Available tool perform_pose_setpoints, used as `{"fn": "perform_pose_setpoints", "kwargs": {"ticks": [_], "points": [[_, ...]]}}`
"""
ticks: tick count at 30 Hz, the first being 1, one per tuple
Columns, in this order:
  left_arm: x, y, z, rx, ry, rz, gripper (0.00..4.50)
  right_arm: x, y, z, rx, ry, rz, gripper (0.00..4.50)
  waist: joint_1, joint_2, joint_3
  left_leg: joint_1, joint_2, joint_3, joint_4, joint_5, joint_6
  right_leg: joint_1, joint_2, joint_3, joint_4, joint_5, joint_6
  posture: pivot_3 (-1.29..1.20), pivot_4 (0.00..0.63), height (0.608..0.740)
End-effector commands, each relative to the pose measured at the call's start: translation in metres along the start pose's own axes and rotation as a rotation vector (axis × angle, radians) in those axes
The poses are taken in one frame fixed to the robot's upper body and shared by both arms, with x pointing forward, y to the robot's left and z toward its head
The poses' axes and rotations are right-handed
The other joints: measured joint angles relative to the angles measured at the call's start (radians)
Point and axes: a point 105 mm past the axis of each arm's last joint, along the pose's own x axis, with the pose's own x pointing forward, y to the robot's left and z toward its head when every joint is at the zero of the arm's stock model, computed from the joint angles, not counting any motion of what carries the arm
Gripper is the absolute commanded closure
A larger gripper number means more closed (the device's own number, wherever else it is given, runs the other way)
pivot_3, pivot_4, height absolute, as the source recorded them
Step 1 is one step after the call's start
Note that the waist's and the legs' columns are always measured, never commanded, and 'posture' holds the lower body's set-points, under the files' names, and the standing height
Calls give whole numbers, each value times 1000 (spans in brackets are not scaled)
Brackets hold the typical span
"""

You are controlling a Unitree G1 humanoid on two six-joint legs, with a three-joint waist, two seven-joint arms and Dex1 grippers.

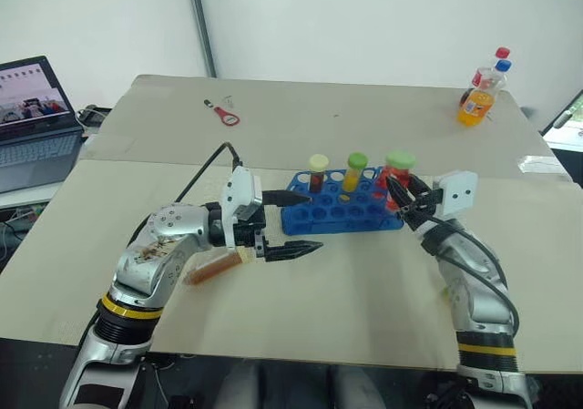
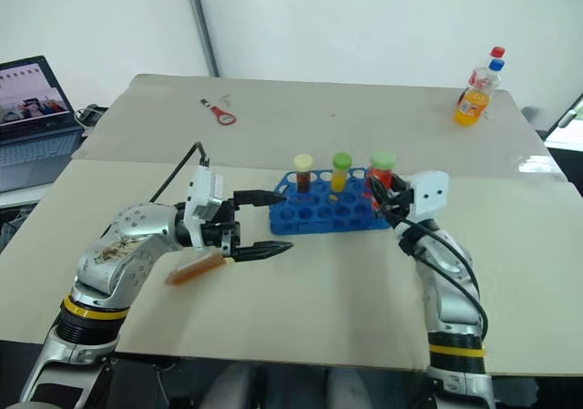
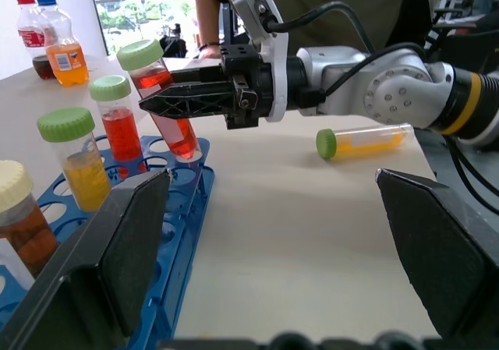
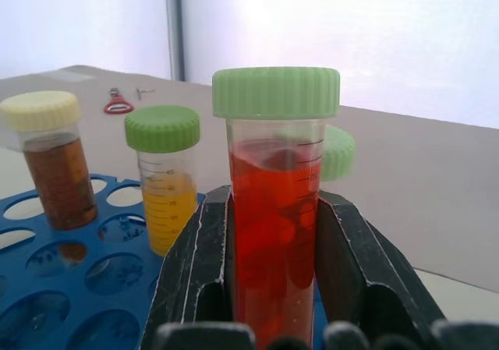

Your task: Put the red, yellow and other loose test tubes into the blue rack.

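Right end effector (image 4: 269,288) clamps one red tube (image 4: 274,233) over the blue rack (image 1: 342,210) beside three racked tubes; left end effector (image 1: 291,222) gapes, two tubes loose.

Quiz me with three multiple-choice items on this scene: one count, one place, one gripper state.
1. Tubes standing in the blue rack, gripped one aside: A) one; B) three; C) six.
2. The amber tube lies: A) on the table by the left gripper; B) inside the rack; C) at the table's far edge.
3. The right gripper is: A) open, empty; B) shut on a yellow tube; C) shut on the red tube.

B: three capped tubes stand there. A: it lies flat beside that gripper. C: both fingers press its sides.
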Motion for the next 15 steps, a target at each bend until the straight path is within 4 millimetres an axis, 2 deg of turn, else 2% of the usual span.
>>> {"fn": "perform_pose_setpoints", "kwargs": {"ticks": [1,6,8,15], "points": [[5,0,13,30,-38,-8,0,-3,-8,2,11,-28,-57,3511,0,0,0,0,0,0,0,0,0,0,0,0,0,0,0,0,150,701],[9,-1,15,21,-46,-10,0,-5,-5,-5,8,-21,-67,3511,0,0,0,0,0,0,0,0,0,0,0,0,0,0,0,0,150,701],[11,-2,16,23,-46,-11,0,-6,-6,-4,25,-31,-78,2443,0,0,0,1,0,0,-1,0,0,0,0,0,0,0,0,0,150,701],[14,-1,18,28,-35,16,0,-19,-14,0,-10,22,-53,64,2,0,0,0,0,0,-1,0,0,0,0,0,0,0,0,0,150,701]]}}
